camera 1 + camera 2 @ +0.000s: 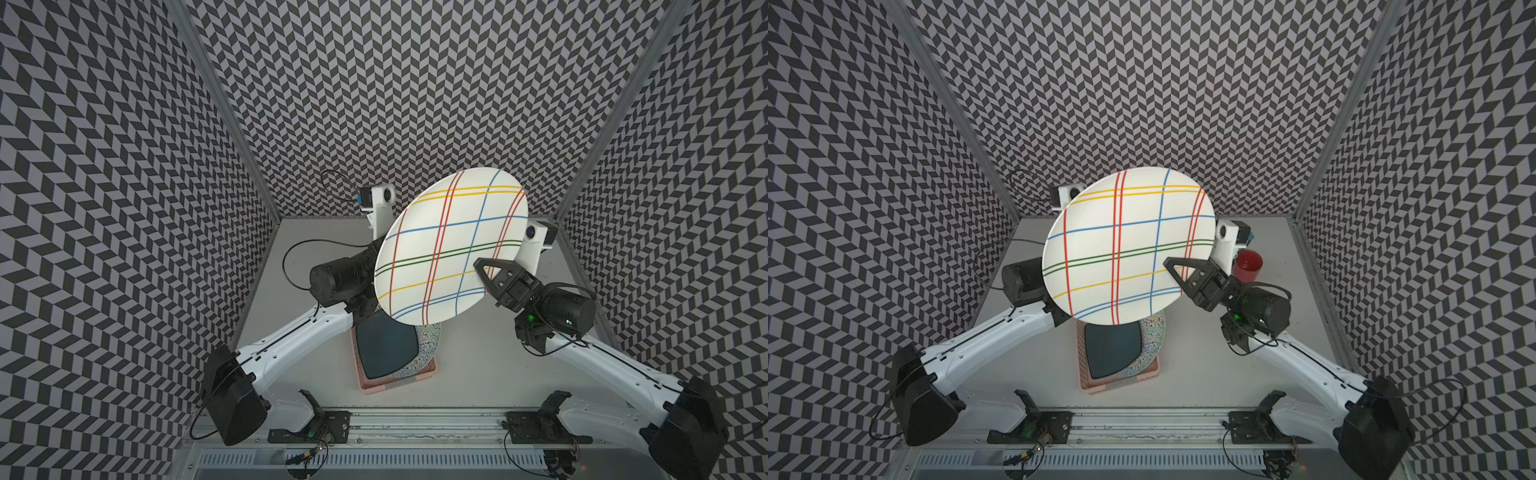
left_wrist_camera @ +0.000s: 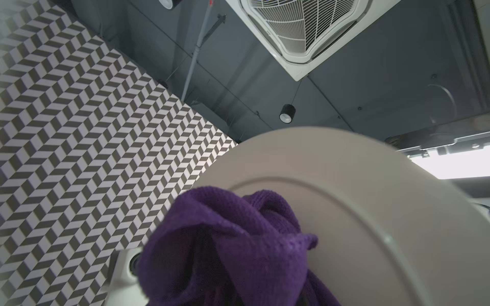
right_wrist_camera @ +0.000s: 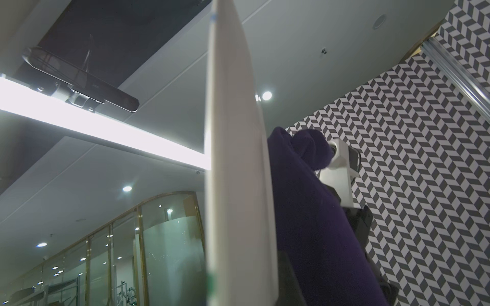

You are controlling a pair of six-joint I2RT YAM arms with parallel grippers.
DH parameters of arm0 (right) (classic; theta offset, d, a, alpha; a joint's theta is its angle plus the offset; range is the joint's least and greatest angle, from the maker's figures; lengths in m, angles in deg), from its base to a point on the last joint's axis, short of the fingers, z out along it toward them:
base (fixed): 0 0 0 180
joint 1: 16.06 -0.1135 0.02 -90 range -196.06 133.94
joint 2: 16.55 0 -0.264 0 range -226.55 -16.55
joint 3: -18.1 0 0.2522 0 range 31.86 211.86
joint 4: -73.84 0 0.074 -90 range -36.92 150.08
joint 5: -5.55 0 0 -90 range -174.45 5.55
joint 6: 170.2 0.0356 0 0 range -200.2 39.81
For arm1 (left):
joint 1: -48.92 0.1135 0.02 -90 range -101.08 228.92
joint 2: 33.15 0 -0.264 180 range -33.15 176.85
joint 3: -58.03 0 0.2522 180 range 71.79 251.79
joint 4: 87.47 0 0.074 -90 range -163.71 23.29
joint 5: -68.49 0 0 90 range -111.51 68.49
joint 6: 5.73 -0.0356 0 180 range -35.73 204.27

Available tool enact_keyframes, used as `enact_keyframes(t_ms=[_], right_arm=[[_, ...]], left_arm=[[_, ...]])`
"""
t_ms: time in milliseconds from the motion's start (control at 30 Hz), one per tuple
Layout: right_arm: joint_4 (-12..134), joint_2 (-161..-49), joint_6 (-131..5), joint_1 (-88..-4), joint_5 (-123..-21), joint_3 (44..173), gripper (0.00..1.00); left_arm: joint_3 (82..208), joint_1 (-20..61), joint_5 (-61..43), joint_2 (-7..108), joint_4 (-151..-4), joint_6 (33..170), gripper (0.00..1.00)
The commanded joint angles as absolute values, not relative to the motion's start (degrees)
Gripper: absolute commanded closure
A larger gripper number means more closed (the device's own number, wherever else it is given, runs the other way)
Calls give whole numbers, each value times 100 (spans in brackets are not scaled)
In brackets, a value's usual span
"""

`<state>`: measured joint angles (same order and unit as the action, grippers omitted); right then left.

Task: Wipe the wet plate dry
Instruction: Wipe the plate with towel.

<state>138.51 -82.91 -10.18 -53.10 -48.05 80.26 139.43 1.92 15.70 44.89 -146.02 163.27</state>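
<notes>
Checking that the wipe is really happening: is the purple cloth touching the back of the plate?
Touching. The right wrist view shows the plate edge-on, with the purple cloth pressed flush against its back and no gap between them.

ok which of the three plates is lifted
The white plate with coloured stripes; the dark teal plate and speckled plate sit in the pink rack.
</notes>
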Motion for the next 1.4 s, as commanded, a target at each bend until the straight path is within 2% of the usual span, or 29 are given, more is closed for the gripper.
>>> enact_keyframes(t_ms=[0, 167, 267, 367, 467, 700, 867, 1067, 1133, 1233, 1367], right_arm=[[13265, -8395, -939, -4865, -5369, 8339, 100], [12620, -8091, -826, -4016, -5597, 8559, 100], [11496, -7822, -1208, -3660, -5875, 8547, 100], [10035, -7453, -2082, -3628, -6473, 8597, 100], [9658, -7258, -2467, -3638, -6750, 8416, 100], [9562, -7227, -2806, -3845, -6307, 8208, 100], [10012, -7255, -2752, -4361, -6284, 8038, 100], [10190, -7378, -2815, -5082, -6502, 8115, 100], [10263, -7312, -2746, -5091, -6548, 8013, 100], [10189, -7083, -2794, -5091, -6514, 7769, 100], [10346, -6908, -3049, -5280, -5719, 7447, 100]], left_arm=[[13619, -93, 1947, 4259, -14555, 15782, 100], [12614, -56, 1716, 3497, -14063, 15123, 100], [12547, -41, 1288, 2855, -12201, 13581, 100], [12888, -194, -76, 2428, -9673, 11627, 100], [12958, -290, -1486, 2401, -8685, 10673, 100], [13211, -409, -2521, 3162, -8376, 10027, 100], [13409, -501, -3542, 3928, -8486, 9759, 100], [13689, -871, -3364, 4568, -8626, 9644, 100], [13717, -704, -3418, 4532, -8541, 9800, 100], [13738, -35, -3481, 4204, -8341, 9981, 100], [14128, 573, -3456, 3965, -7924, 9642, 100]])
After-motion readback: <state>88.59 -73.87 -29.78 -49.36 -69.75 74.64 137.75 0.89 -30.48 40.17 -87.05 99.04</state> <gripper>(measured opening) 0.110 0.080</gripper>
